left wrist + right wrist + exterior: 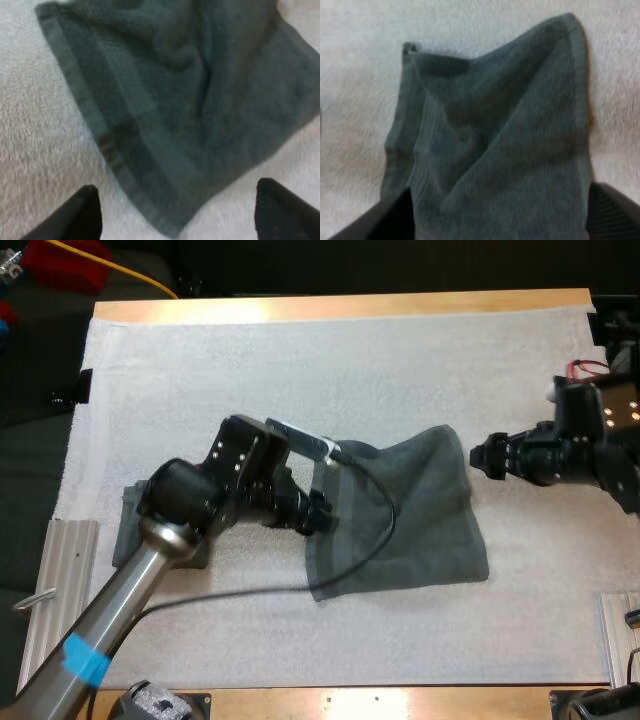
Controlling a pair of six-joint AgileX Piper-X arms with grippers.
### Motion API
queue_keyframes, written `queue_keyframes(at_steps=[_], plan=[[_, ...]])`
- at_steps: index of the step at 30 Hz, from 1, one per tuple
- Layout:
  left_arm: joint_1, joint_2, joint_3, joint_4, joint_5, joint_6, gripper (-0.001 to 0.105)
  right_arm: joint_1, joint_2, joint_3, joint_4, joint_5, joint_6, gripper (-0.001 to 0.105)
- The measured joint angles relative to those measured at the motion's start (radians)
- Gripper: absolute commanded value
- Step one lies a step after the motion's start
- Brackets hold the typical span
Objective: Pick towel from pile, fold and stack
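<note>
A dark grey-green towel [415, 515] lies loosely spread on the white mat [300, 370], rumpled with soft folds. My left gripper [322, 512] hovers at the towel's left edge. In the left wrist view its gripper [182, 220] is open, and the towel [190, 100] ends in a corner that points between the two fingers [82, 215]. My right gripper [478, 458] is at the towel's upper right corner. Seen from the right wrist, that gripper [495, 220] is open, its fingers [615, 212] wide apart on either side of the towel [500, 145]. A folded stack [124, 530] sits partly hidden under my left arm.
Ribbed metal rails lie at the front left [58, 575] and front right [622, 625] of the table. The wooden table edge [340, 306] runs along the far side. The mat's far third is bare.
</note>
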Motion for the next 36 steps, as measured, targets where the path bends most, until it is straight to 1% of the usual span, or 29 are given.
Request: queue_keyframes(at_steps=[2, 6, 11, 13, 18, 20, 21, 30, 31, 36], plan=[[-0.016, -0.028, 0.000, 0.024, -0.005, 0.000, 0.062, 0.000, -0.036, 0.000, 0.028, 0.000, 0.000, 0.069], [-0.034, -0.127, 0.002, 0.066, -0.010, -0.030, 0.062, 0.000, -0.116, 0.000, 0.115, 0.000, -0.005, 0.069], [-0.063, -0.296, 0.074, 0.140, -0.010, -0.085, 0.062, 0.000, -0.246, 0.000, 0.213, 0.000, -0.008, 0.069], [-0.077, -0.337, 0.082, 0.159, -0.009, -0.104, 0.062, 0.000, -0.278, 0.000, 0.229, 0.000, -0.008, 0.069], [-0.116, -0.415, 0.081, 0.168, -0.008, -0.152, 0.062, 0.000, -0.354, 0.055, 0.246, 0.000, -0.005, 0.069], [-0.131, -0.441, 0.081, 0.179, -0.008, -0.162, 0.062, 0.000, -0.389, 0.105, 0.253, 0.000, 0.001, 0.069], [-0.138, -0.460, 0.081, 0.199, -0.008, -0.170, 0.062, 0.000, -0.429, 0.225, 0.244, 0.000, 0.001, 0.069], [-0.138, -0.460, 0.081, 0.238, -0.002, -0.170, 0.062, -0.002, -0.395, 0.366, 0.097, 0.000, 0.024, 0.069], [-0.138, -0.460, 0.081, 0.238, 0.003, -0.171, 0.062, -0.002, -0.374, 0.403, 0.064, 0.000, 0.026, 0.069], [-0.138, -0.460, 0.081, 0.238, 0.003, -0.171, 0.062, -0.002, -0.340, 0.489, -0.021, -0.015, 0.030, 0.069]])
